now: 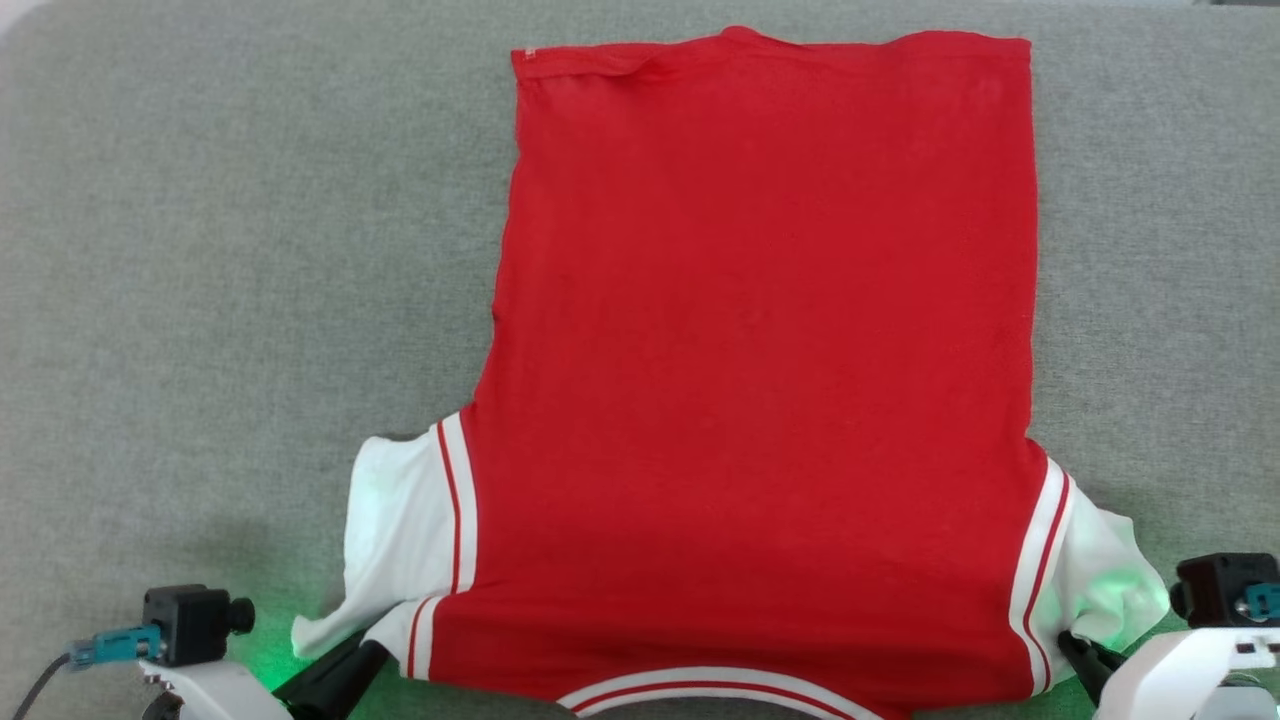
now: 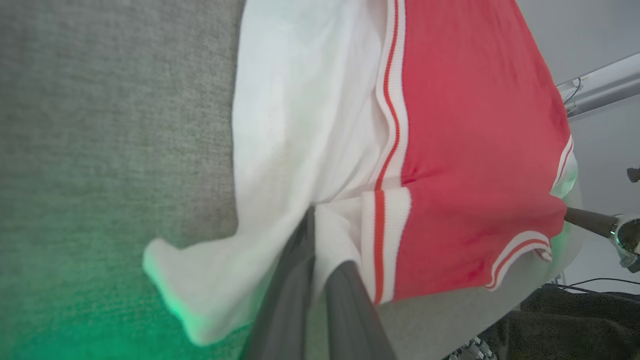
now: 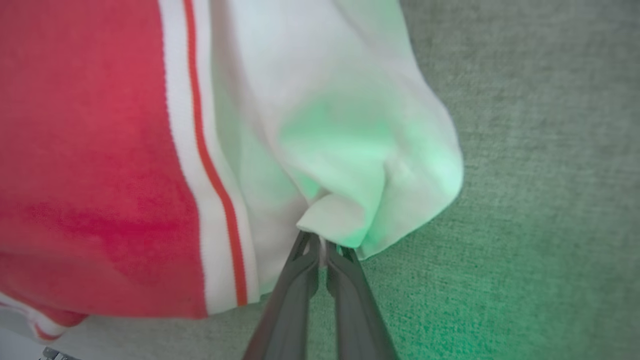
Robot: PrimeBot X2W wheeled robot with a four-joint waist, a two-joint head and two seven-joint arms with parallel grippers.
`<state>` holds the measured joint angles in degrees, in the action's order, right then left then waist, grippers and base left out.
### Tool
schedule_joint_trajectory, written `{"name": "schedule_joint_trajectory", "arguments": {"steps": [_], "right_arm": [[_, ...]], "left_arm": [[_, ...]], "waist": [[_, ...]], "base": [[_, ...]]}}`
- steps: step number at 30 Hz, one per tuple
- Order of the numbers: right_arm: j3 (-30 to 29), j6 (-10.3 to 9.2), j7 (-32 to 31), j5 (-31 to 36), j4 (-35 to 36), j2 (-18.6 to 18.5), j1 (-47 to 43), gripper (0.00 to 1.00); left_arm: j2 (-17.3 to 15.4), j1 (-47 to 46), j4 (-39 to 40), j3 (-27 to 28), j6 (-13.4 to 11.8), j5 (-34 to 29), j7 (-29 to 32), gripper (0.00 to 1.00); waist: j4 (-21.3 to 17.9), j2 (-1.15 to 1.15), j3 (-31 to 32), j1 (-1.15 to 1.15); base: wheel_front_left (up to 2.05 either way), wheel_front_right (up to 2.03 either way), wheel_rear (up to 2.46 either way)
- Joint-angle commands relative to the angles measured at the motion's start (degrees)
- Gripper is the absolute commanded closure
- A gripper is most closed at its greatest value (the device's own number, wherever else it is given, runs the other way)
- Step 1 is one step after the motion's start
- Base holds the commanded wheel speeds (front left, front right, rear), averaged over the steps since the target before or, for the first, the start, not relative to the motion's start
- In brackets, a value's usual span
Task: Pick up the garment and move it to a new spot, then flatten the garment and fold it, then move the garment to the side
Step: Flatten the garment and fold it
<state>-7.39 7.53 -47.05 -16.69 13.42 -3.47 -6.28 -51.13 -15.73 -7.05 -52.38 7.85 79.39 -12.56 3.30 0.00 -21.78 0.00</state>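
Note:
The garment (image 1: 760, 380) lies flat on the grey surface, plain red side up, hem at the far end and collar at the near edge. Its white sleeves with red-and-white striped trim spread at the lower left (image 1: 400, 520) and lower right (image 1: 1100, 580). My left gripper (image 1: 345, 665) is shut on the left sleeve's white cloth (image 2: 280, 150); the fabric is pinched between its dark fingers (image 2: 295, 280). My right gripper (image 1: 1085, 655) is shut on the edge of the right sleeve (image 3: 350, 150), its fingers (image 3: 300, 290) closed together on a fold of white cloth.
A grey fabric surface (image 1: 220, 250) stretches wide to the left and right of the garment. Green light glows on the cloth near both wrists. In the left wrist view, dark fabric and cables (image 2: 575, 315) lie beyond the surface's near edge.

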Motion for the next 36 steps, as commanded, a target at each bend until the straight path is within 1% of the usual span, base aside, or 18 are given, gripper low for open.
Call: {"name": "schedule_joint_trajectory", "arguments": {"steps": [1, 2, 3, 4, 5, 8, 11, 14, 17, 19, 21, 24, 27, 29, 32, 34, 36], "right_arm": [[2.47, -0.08, 0.24, 1.23, -4.14, 1.04, 1.25, 1.00], [2.49, -0.08, 0.69, 1.20, -4.01, 1.02, 1.56, 0.95], [2.62, -0.08, 1.08, 1.35, -3.66, 1.00, 1.88, 0.74], [2.68, -0.07, 1.12, 1.84, -2.91, 1.00, 2.07, 0.23], [2.59, -0.07, 1.04, 1.84, -1.64, 0.95, 2.18, 0.00], [1.28, -0.08, -0.69, 0.39, 4.26, 0.73, 2.50, 0.00], [-0.41, -0.07, -6.13, -1.33, 12.18, 0.54, 3.83, 0.00], [-2.78, -0.06, -12.24, -2.38, 17.88, -0.79, 9.50, 0.00], [-3.94, -0.06, -17.87, -2.09, 18.76, -2.45, 19.16, 0.00], [-3.92, -0.06, -20.01, -0.53, 16.52, -2.99, 26.94, 0.00], [-2.69, -0.06, -20.85, 2.07, 12.45, -3.16, 35.02, 0.00], [-1.01, -0.06, -20.39, 7.06, 3.91, -2.25, 46.32, 0.00], [-1.53, -0.06, -20.00, 11.69, -4.95, -1.12, 56.49, 0.00], [-1.83, -0.06, -20.29, 15.61, -11.08, -0.70, 62.03, 0.00], [-3.66, -0.06, -21.44, 21.90, -18.42, -0.80, 68.88, 0.00], [-4.91, -0.06, -21.45, 26.01, -21.59, -1.25, 72.19, 0.00], [-6.68, -0.06, -20.94, 28.77, -24.44, -1.22, 74.63, 0.00]], "left_arm": [[0.15, -0.41, -1.61, -1.03, -0.67, -0.32, 0.18, 1.00], [0.10, -0.58, -1.87, -1.37, -0.71, -0.14, -0.10, 1.00], [0.04, -0.71, -1.94, -1.54, -0.71, 0.31, -0.34, 1.00], [-0.04, -0.86, -1.89, -1.78, -0.71, 0.53, -0.53, 1.00], [-0.13, -1.00, -1.73, -2.03, -0.71, 0.71, -0.73, 1.00], [-0.59, -1.09, -0.77, -2.39, -0.69, 0.89, -1.37, 1.00], [-0.78, -1.30, 0.50, -2.66, -0.56, 0.63, -1.79, 1.00], [-1.17, -2.03, 1.46, -3.22, -0.48, -0.50, -2.12, 1.00], [-1.50, -3.68, 2.92, -3.48, -0.45, -1.32, -2.33, 1.00], [-1.54, -5.02, 4.29, -3.74, -0.44, -1.91, -2.40, 1.00], [-1.69, -6.35, 5.34, -4.10, -0.44, -2.43, -2.45, 1.00], [-1.77, -8.72, 6.72, -4.77, -0.44, -3.05, -2.51, 1.00], [-1.56, -11.36, 7.54, -5.87, -0.44, -3.96, -2.58, 1.00], [-1.27, -13.09, 7.85, -6.54, -0.44, -4.43, -2.57, 1.00], [-0.89, -15.04, 8.35, -7.14, -0.50, -4.81, -2.48, 1.00], [-0.43, -15.82, 8.46, -7.46, -0.52, -4.97, -2.48, 1.00], [0.00, -16.38, 8.35, -7.75, -0.66, -5.20, -2.43, 1.00]], "waist": [[-0.32, 0.00, 0.29, 0.00], [-0.45, 0.00, 0.39, 0.00], [-0.68, 0.00, 0.48, 0.00], [-0.85, 0.00, 0.64, 0.00], [-0.95, 0.00, 0.81, 0.00], [-1.21, 0.00, 1.20, 0.00], [-1.08, 0.00, 1.42, 0.00], [-0.44, 0.00, 1.05, 0.00], [0.65, 0.00, -0.18, 0.00], [1.71, 0.00, -1.53, 0.00], [2.88, 0.00, -3.17, 0.00], [4.76, 0.00, -6.03, 0.00], [7.04, 0.00, -9.31, 0.00], [8.36, 0.00, -11.39, 0.00], [9.89, 0.00, -14.05, 0.00], [10.85, 0.00, -15.35, 0.00], [11.71, 0.00, -16.46, 0.00]], "base": [[0.00, 0.00, 0.00], [0.00, 0.00, 0.00], [0.00, 0.00, 0.00], [0.00, 0.00, 0.00], [0.00, 0.00, 0.00], [0.00, 0.00, 0.00], [0.00, 0.00, 0.00], [0.00, 0.00, 0.00], [0.00, 0.00, 0.00], [0.00, 0.00, 0.00], [0.00, 0.00, 0.00], [0.00, 0.00, 0.00], [0.00, 0.00, 0.00], [0.00, 0.00, 0.00], [0.00, 0.00, 0.00], [0.00, 0.00, 0.00], [0.00, 0.00, 0.00]]}}
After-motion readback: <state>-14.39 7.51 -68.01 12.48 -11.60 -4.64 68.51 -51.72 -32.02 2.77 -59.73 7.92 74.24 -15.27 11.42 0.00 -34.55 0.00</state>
